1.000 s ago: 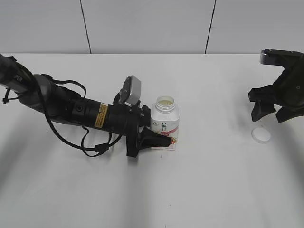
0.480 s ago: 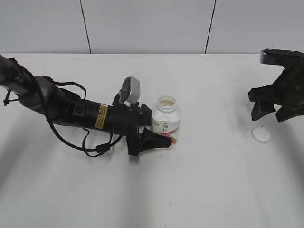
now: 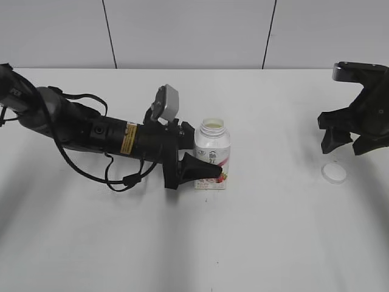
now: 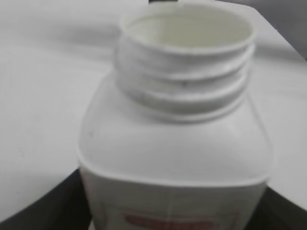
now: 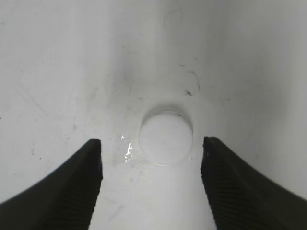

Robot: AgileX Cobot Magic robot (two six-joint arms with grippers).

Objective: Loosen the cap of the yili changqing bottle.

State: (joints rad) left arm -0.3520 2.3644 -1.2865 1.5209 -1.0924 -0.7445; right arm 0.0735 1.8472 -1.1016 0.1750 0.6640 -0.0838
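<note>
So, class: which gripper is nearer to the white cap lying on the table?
Right. The right gripper hangs open just above the cap, which lies between its fingertips in the wrist view. The left gripper is far off, around the bottle.

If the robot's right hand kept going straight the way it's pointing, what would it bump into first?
Probably the small round white plastic cap lying on the white table. The right hand points down with its open fingers either side of it, though its height above is unclear.

Uncapped yili changqing bottle [image 4: 175, 143] up close, threaded open neck, pink-red label edge low, white table [image 4: 43, 96] behind.
</note>
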